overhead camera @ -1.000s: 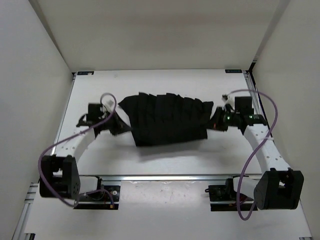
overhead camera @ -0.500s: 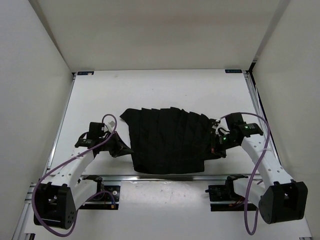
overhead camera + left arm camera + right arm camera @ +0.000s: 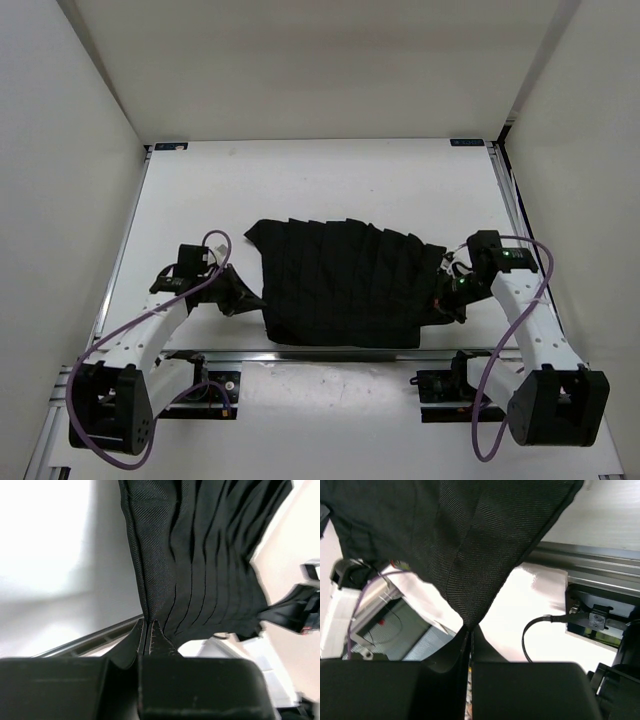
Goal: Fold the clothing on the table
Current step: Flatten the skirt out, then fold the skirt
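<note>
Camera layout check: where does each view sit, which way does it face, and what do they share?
Top external: above and behind the bases, looking down on the table; left arm, right arm, black pleated skirt between them.
Left wrist: on the left arm, looking along its shut left gripper across the skirt toward the right arm.
Right wrist: mirrored, along the shut right gripper toward the left arm.
Shared: skirt in all three.

White enclosure, three sides. The back wall [image 3: 320, 60] is plain and matte; the left wall [image 3: 60, 200] and right wall [image 3: 590, 220] angle in toward it. A white table [image 3: 320, 180] fills the bay, with a metal rail [image 3: 330, 354] along its near edge. Light is even and diffuse, with soft shadows.
</note>
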You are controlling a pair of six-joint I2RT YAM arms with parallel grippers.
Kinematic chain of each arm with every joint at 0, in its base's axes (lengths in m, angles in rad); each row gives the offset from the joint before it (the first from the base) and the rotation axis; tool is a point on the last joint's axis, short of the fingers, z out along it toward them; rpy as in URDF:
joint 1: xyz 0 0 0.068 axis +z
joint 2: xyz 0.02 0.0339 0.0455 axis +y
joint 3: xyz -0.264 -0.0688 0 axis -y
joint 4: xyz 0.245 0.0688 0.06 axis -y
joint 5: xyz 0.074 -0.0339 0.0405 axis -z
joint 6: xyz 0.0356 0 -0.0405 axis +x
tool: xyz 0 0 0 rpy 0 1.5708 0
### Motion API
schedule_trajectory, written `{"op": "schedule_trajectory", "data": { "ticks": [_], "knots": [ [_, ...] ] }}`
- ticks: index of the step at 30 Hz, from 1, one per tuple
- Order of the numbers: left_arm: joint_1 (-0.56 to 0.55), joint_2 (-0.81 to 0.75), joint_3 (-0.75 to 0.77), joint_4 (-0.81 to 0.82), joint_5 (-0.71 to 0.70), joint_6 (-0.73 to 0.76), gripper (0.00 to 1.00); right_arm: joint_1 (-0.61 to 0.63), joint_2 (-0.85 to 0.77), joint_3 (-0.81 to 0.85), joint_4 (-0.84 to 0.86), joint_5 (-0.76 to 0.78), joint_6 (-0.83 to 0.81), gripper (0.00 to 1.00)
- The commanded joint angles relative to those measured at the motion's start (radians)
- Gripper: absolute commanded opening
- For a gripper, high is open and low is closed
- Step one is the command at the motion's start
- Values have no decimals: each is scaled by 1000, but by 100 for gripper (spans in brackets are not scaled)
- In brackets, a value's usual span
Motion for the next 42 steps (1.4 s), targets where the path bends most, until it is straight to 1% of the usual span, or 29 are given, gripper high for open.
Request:
{"op": "schedule_trajectory", "data": {
  "ticks": [1,3,7,8,9,10,11,12,13,14,15,16,18,19,20,21,22,23,24,25,26,27,28,30,32,33,38,42],
  "knots": [
    [40,29,28,108,55,-94,0,-45,11,49,-28,27,-10,0],
    [49,62,52,140,69,-127,0,-77,31,69,13,-2,-4,0],
    [60,98,112,114,40,-98,0,-96,65,77,79,-29,4,0],
    [60,98,109,114,42,-93,5,-96,70,69,93,-27,8,1],
    [62,95,94,123,46,-102,18,-103,76,62,110,-30,13,6],
    [63,95,72,131,48,-105,26,-105,77,48,124,-29,12,12],
    [65,90,49,137,55,-110,53,-110,80,48,130,-18,13,36],
    [60,84,46,140,61,-105,57,-119,83,51,123,-10,18,41],
    [59,78,35,136,54,-99,58,-117,80,68,123,5,10,42],
    [54,72,34,117,39,-86,63,-114,82,92,107,37,10,43],
    [52,70,37,100,28,-67,64,-110,82,104,103,57,8,48],
    [48,66,37,97,16,-61,65,-108,83,132,83,89,8,49],
    [40,54,32,77,-4,-32,60,-91,85,198,41,138,4,49],
    [36,49,25,74,-11,-27,50,-73,87,212,23,174,5,47],
    [28,35,9,77,-14,-12,43,-59,88,239,17,207,4,47],
    [19,40,-1,76,-24,-12,18,-24,99,246,18,224,5,45],
    [10,40,-4,77,-35,-12,0,5,117,247,29,235,5,37],
    [6,37,-24,77,-40,0,0,22,132,230,52,219,13,33],
    [-1,37,-29,86,-41,-12,0,50,160,214,76,193,36,21],
    [-4,35,-35,103,-31,-15,0,92,178,209,114,183,45,14],
    [-21,46,-40,114,-37,-24,0,116,191,181,171,191,67,9],
    [-24,50,-38,134,-41,-38,0,148,208,158,217,176,90,7],
    [-53,59,-43,160,-53,-58,0,163,238,126,248,169,110,6],
    [-104,90,-37,210,-92,-85,0,165,284,100,343,149,113,3],
    [-153,139,-28,247,-156,-99,0,163,352,78,398,151,113,3],
    [-162,165,-21,270,-165,-104,0,168,367,80,424,168,108,2],
    [-217,269,28,301,-348,-55,0,188,545,98,460,215,76,1],
    [-205,352,48,343,-394,-55,0,213,646,141,480,252,48,2]
  ]
}}
